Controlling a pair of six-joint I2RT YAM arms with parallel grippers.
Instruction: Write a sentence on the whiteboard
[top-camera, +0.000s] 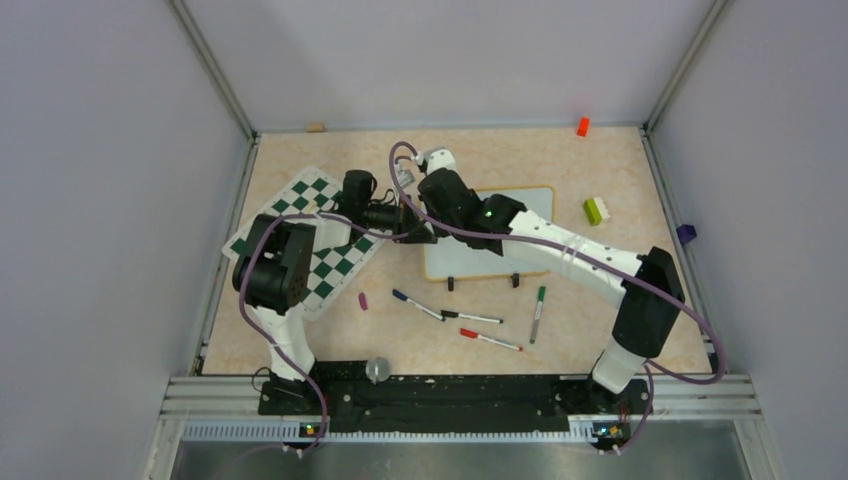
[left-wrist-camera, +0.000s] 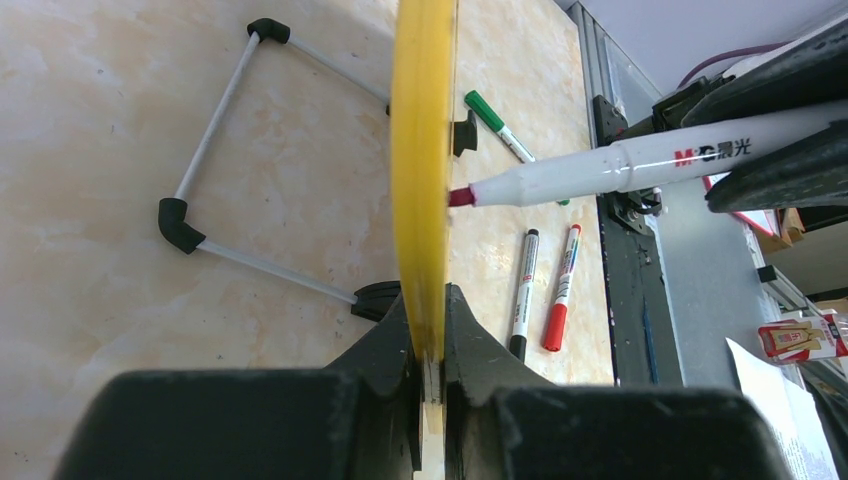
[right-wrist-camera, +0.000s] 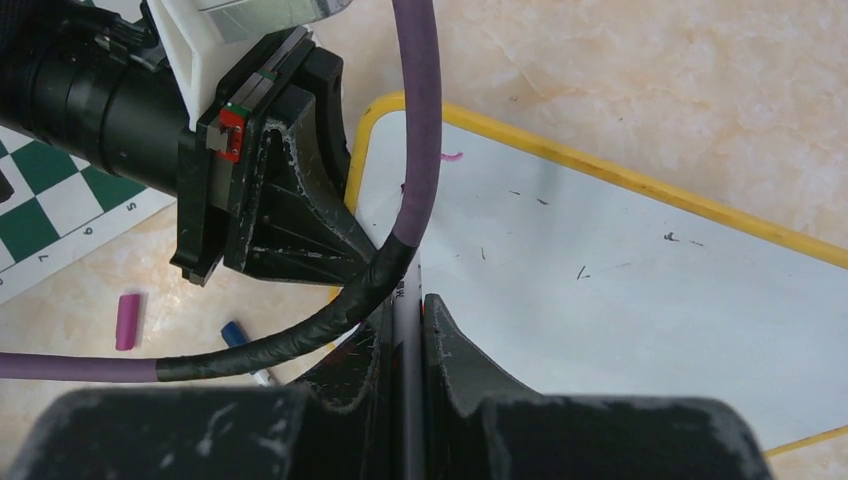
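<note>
The whiteboard (top-camera: 470, 262), white with a yellow frame, stands tilted on its wire stand at mid-table. My left gripper (top-camera: 418, 232) is shut on its left edge; the left wrist view shows the yellow rim (left-wrist-camera: 422, 150) edge-on, pinched between the jaws of the left gripper (left-wrist-camera: 430, 345). My right gripper (right-wrist-camera: 408, 305) is shut on a white marker (left-wrist-camera: 600, 170), whose purple tip touches the board face near the upper left corner. Of the sentence, only one short purple stroke (right-wrist-camera: 452, 156) shows on the whiteboard (right-wrist-camera: 620, 300). The marker tip is hidden behind a cable in the right wrist view.
A green-and-white chessboard mat (top-camera: 320, 250) lies left of the board. In front lie a purple cap (top-camera: 362, 300) and blue (top-camera: 415, 304), black (top-camera: 470, 317), red (top-camera: 490, 340) and green (top-camera: 538, 312) markers. A green-white block (top-camera: 596, 210) and an orange block (top-camera: 582, 126) sit at the right.
</note>
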